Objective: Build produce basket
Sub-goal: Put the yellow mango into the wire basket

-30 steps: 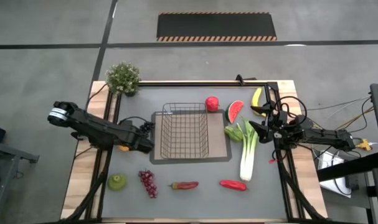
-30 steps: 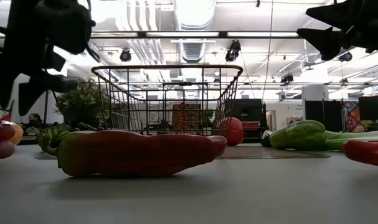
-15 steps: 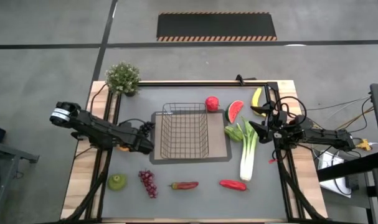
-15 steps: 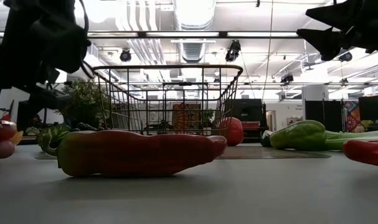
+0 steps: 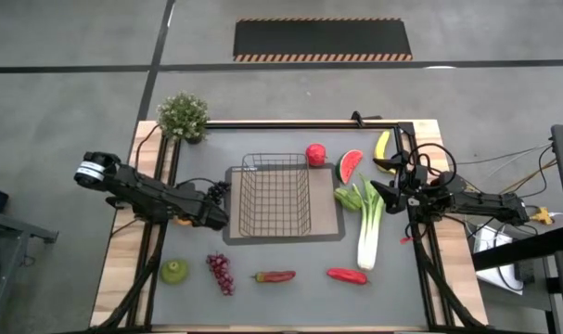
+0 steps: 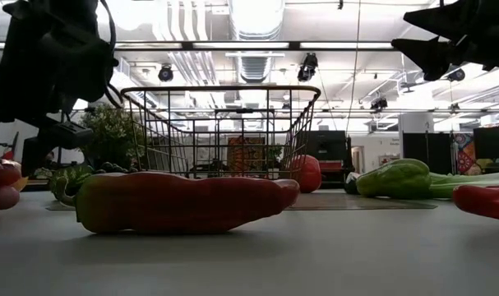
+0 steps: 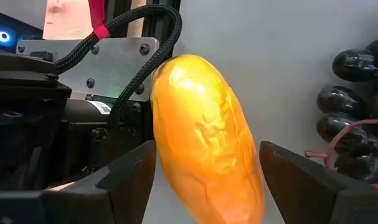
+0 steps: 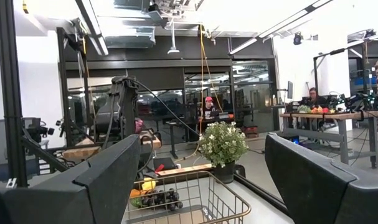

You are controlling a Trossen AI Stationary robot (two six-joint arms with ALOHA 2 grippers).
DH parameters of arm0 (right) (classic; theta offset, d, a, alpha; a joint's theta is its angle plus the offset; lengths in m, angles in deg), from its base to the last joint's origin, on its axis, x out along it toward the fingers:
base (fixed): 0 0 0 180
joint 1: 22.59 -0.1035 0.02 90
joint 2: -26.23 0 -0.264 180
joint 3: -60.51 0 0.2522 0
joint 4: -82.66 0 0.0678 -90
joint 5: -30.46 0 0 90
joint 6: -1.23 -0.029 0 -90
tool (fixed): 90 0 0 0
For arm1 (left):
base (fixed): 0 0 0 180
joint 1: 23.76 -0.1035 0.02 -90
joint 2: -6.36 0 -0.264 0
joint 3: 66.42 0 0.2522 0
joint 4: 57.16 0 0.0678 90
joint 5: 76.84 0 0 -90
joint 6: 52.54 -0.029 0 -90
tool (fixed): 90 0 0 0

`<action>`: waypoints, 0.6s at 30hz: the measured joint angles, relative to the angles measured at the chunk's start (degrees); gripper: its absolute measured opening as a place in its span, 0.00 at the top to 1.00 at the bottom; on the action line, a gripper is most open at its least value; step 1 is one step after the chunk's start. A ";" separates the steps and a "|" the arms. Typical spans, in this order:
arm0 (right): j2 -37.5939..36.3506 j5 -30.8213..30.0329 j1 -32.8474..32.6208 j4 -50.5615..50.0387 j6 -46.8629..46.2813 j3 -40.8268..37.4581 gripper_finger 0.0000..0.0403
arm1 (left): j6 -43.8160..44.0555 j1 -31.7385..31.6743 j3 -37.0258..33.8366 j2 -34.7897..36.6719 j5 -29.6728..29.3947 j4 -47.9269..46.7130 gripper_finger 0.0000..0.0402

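The basket (image 5: 276,197) sits empty on its grey mat (image 5: 329,228) at the centre of the desk (image 5: 114,278), and all the produce lies spread around it, within reach of one arm or the other. My left gripper (image 7: 207,180) is low at the basket's left side, its fingers (image 7: 123,180) apart and flanking the orange piece (image 7: 207,140), which lies on the desk between them; I cannot tell whether either finger touches it. I judge this stance as the set-up for a grasp, fingers either side of the long body so that closing will pinch it across its width. A dark grape bunch (image 7: 357,118) lies just beside it, nearer the basket. My right gripper (image 5: 381,193) waits, raised, at the right of the desk, fingers spread wide, just beside the leek (image 5: 369,227), the watermelon slice (image 5: 351,167) and the banana (image 5: 383,148). The red apple (image 5: 315,154) rests at the basket's far right corner; the pear (image 5: 175,270), purple grapes (image 5: 220,271) and two red peppers (image 5: 275,276) line the near edge. The potted plant (image 5: 184,116) stands at the far left corner.

Compared with a second ago, my left gripper stands lower and wider open; the right arm and all the produce are unchanged.
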 joint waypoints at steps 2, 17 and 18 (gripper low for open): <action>0.00 0.00 -0.01 0.00 0.00 0.00 0.19 | 0.00 -0.27 0.00 -0.69 -0.06 0.04 0.34; 0.00 -0.02 -0.02 -0.36 -0.59 0.00 0.19 | 0.24 -1.38 0.95 -8.26 -0.52 0.44 0.43; 0.00 0.00 0.00 -0.36 -0.61 0.00 0.19 | 0.23 -1.38 1.02 -8.43 -0.39 0.44 0.46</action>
